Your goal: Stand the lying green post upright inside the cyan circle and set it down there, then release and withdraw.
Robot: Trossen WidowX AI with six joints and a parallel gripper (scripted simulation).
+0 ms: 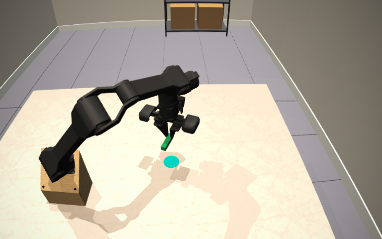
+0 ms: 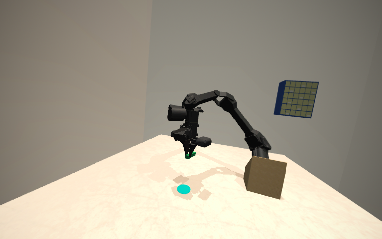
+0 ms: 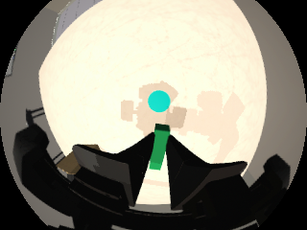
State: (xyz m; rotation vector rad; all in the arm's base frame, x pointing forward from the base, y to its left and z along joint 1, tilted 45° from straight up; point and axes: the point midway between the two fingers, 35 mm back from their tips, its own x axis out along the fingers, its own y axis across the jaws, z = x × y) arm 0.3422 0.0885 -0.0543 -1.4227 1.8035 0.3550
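The green post point(image 1: 166, 142) point(image 2: 193, 154) point(image 3: 158, 149) is held in the air, lying roughly level rather than upright. My gripper point(image 1: 169, 135) point(image 2: 188, 155) point(image 3: 160, 136) points down and is shut on the post, with a fingertip on each side of it. The cyan circle point(image 1: 171, 161) point(image 2: 183, 188) point(image 3: 158, 101) lies flat on the table with nothing standing on it. In the wrist view the circle is just beyond the post's dark far end. The fingertips partly hide the post in the top and exterior views.
The arm's wooden base block point(image 1: 63, 197) point(image 2: 266, 177) point(image 3: 68, 164) stands on the pale table point(image 1: 239, 118) point(image 2: 112, 211). The arm's shadows fall on the table around the circle. A shelf point(image 1: 197, 31) with two brown boxes stands far behind the table.
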